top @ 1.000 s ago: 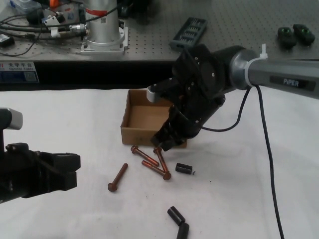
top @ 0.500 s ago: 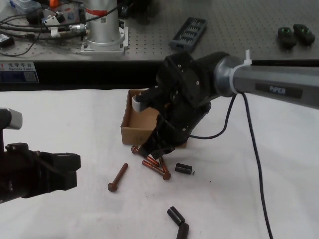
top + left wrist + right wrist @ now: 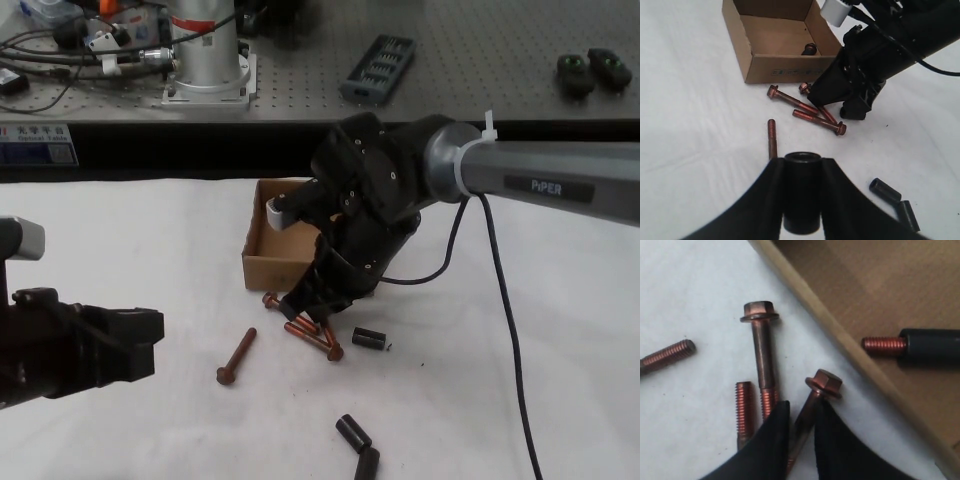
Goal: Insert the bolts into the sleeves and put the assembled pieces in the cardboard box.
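L gripper (image 3: 801, 164) pinches a black sleeve (image 3: 801, 200), held upright. R gripper (image 3: 801, 412) straddles a copper bolt (image 3: 824, 382) on the white cloth (image 3: 690, 290), right by the cardboard box (image 3: 807, 302). One bolt-in-sleeve piece (image 3: 930, 346) lies inside the box.

Every bolt (image 3: 762, 350) is coppery metal — smooth on the shank, ridged at the threads, faintly shiny. The sleeve (image 3: 801, 192) looks matt black, plastic or rubber. The box (image 3: 785, 75) is plain matt cardboard. The cloth (image 3: 150, 240) is white, matt, softly wrinkled. My fingers (image 3: 767, 450) — smooth black, slight sheen.
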